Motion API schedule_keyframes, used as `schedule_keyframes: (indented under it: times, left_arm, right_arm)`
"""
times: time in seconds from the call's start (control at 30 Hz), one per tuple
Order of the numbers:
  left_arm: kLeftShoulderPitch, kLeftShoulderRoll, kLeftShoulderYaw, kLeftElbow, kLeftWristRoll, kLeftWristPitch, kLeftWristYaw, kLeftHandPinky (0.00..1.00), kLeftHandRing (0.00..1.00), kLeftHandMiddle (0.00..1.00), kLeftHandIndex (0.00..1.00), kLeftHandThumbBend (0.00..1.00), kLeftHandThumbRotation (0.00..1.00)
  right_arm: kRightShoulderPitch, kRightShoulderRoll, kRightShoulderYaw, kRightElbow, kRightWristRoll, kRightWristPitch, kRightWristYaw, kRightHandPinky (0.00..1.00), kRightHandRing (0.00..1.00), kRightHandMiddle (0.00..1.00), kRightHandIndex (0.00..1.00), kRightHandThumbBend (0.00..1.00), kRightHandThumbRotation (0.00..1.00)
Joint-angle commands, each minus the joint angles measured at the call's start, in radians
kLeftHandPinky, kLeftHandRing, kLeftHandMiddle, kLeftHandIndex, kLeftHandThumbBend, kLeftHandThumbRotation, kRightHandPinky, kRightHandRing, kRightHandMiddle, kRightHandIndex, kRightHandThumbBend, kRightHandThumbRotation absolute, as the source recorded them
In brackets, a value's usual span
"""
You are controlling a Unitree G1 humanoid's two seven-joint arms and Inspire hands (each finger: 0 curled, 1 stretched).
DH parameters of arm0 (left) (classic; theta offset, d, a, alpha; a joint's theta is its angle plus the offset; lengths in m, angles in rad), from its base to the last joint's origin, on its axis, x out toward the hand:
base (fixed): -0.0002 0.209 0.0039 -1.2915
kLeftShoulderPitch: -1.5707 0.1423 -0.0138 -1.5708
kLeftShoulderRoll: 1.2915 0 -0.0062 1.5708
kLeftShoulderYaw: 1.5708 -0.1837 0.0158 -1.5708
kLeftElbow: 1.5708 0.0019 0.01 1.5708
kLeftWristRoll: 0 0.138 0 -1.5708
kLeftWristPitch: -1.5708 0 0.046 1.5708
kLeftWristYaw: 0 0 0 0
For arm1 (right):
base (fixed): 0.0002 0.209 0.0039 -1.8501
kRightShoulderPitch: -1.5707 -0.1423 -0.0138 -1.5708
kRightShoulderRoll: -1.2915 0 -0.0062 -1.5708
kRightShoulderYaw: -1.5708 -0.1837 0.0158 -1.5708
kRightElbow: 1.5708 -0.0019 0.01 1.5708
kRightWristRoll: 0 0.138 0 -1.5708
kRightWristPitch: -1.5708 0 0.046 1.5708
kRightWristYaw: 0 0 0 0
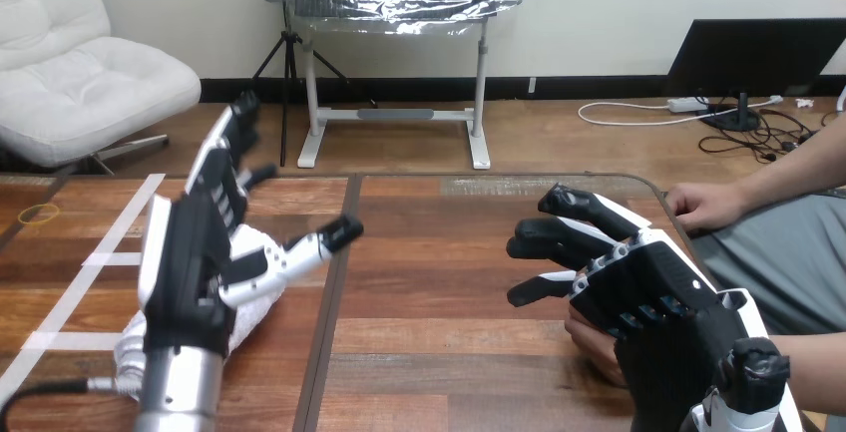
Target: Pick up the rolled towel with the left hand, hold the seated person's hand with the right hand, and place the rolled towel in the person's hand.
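The white rolled terry towel [259, 297] at 8 o'clock is mostly hidden behind the robot's black-and-white left hand [190, 252] and its silver forearm; only patches show at either side. At 5 o'clock the person's hand [591, 340] lies under the black right hand [638, 287], with just a sliver showing at its 8 o'clock side; whether the two touch cannot be told. A thin yellow loop [40, 215] at 9 o'clock is too small to identify.

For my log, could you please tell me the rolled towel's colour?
The rolled towel is white; head view shows it best.
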Motion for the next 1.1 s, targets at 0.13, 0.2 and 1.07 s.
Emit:
schedule_keyframes:
  times: [0.13, 0.2, 1.07]
  left_arm:
    - [-0.117, 0.049, 0.012, 0.007, 0.125, 0.015, 0.091, 0.99, 0.99, 0.97, 0.92, 1.0, 0.2]
    - [-0.123, 0.054, 0.013, 0.006, 0.139, 0.026, 0.105, 1.0, 1.0, 0.97, 0.92, 1.0, 0.2]
    - [-0.187, 0.135, -0.008, 0.046, 0.416, 0.204, 0.323, 0.85, 0.96, 0.99, 0.95, 1.0, 0.2]
  right_arm:
    - [-0.051, 0.019, -0.001, -0.024, -0.007, -0.009, -0.008, 0.57, 0.73, 0.74, 0.78, 0.79, 1.0]
    - [-0.051, 0.019, 0.0, -0.024, -0.008, -0.01, -0.008, 0.57, 0.73, 0.74, 0.78, 0.79, 1.0]
    - [-0.051, 0.017, 0.002, -0.027, -0.005, -0.006, -0.015, 0.57, 0.74, 0.74, 0.78, 0.8, 1.0]
